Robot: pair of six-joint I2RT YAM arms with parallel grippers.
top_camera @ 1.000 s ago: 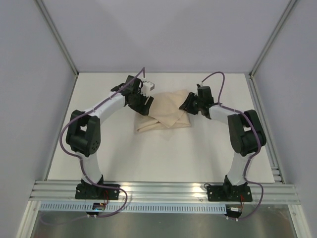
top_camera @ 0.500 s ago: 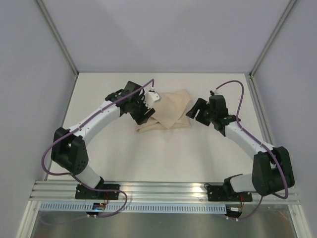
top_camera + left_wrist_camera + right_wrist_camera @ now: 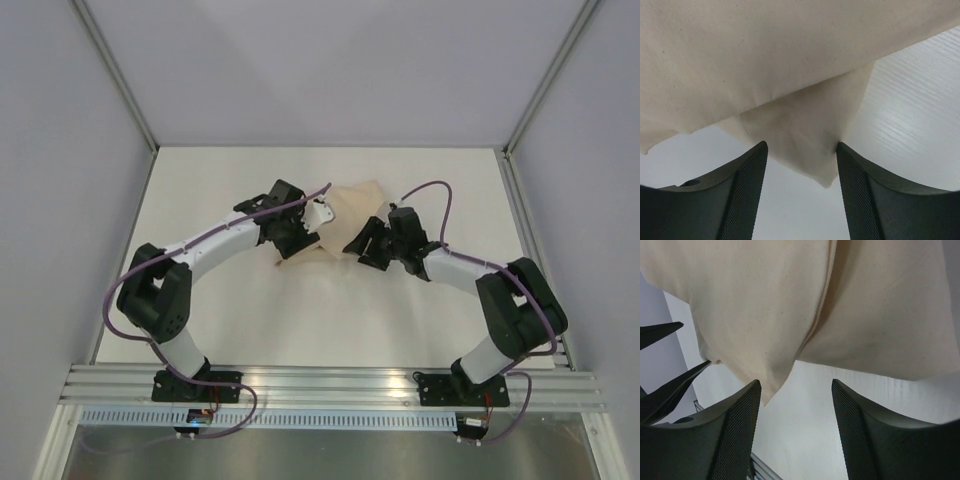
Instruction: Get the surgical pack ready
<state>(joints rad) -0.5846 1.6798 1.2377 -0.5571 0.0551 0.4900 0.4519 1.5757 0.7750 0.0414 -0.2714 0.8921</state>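
- Since a second ago both arms have closed in on the surgical pack [image 3: 338, 212]. The right arm swung out wide and then came back to the pack's near right edge. The left wrist has slid further in over the left end.
- The cloth looks more bunched now, with less of it showing between the two wrists.
- Pack location: a tan cloth bundle on the table [image 3: 420, 310], far-centre, between the two wrists. Only cloth shows; no tray or instruments are visible.
- Left gripper [image 3: 801, 147]: jaws wide and holding nothing. A hanging corner of the pack drops into the gap between its fingers, and the rest of the cloth is straight ahead of the tips.
- It's unclear whether that corner touches the right-hand finger or just sits beside it.
- Right gripper [image 3: 796, 382]: jaws wide and empty. The gap shows mostly bare table. A pointed fold tip sits just ahead of its left-hand finger, and the main cloth is ahead and beyond.
- Key relation: in the top view the pack's long axis runs from near the left tool out to the far right, so each tool faces one end of it.
- Judgement: both tools are at the cloth, but the left is better placed because the corner is already between its jaws. The right would have to push forward or shift toward the fold tip before it could pinch anything.
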